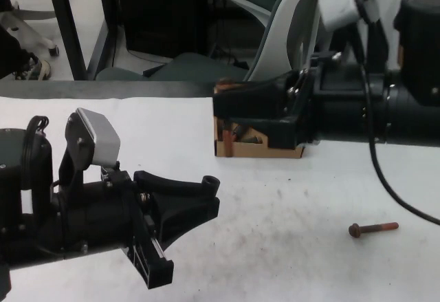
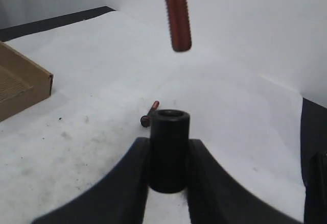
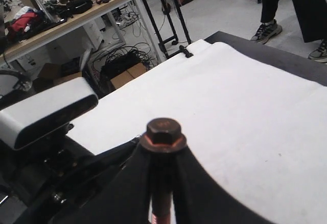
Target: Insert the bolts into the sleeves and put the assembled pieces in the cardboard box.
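The sleeve (image 2: 169, 132) stands upright with its bore open, clamped by its sides in my left tool (image 2: 168, 155). My right tool (image 3: 162, 155) is closed on 1 bolt (image 2: 177, 17) just under the head, threaded end hanging down. The bolt's tip is higher than the sleeve's mouth, apart from it and off its axis. I judge the 2 long axes near parallel, so lining up comes first. A 2nd bolt (image 1: 373, 229) lies flat on the bench (image 1: 289, 261). The cardboard box (image 1: 261, 152) sits beneath my right tool, and I can't tell its contents.
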Robot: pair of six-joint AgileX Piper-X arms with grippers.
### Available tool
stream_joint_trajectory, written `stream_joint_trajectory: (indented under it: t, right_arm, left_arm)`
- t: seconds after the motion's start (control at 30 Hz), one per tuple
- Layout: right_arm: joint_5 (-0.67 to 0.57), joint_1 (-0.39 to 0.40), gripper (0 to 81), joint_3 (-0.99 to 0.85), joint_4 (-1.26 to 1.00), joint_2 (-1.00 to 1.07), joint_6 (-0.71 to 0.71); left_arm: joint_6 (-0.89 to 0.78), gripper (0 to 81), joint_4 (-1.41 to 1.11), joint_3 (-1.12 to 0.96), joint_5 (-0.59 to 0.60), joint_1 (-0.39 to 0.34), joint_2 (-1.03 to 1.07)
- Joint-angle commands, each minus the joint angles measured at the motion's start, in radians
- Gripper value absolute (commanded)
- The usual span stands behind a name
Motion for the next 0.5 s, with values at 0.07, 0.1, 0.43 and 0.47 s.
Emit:
stream_joint_trajectory:
  t: [0.07,0.1,0.43,0.47]
  right_arm:
    - [-0.003,0.028,0.2,-0.016,-0.014,0.002,-0.008]
    - [-0.003,0.028,0.2,-0.016,-0.014,0.002,-0.008]
    - [-0.003,0.038,0.2,-0.016,-0.014,0.005,-0.008]
    - [-0.003,0.038,0.2,-0.016,-0.014,0.005,-0.008]
  left_arm:
    - [-0.020,0.8,-0.079,-0.003,0.055,-0.004,-0.004]
    - [-0.026,0.8,-0.087,-0.003,0.055,-0.004,-0.004]
    - [-0.058,0.8,-0.119,-0.003,0.055,-0.004,-0.004]
    - [-0.058,0.8,-0.119,-0.003,0.055,-0.004,-0.004]
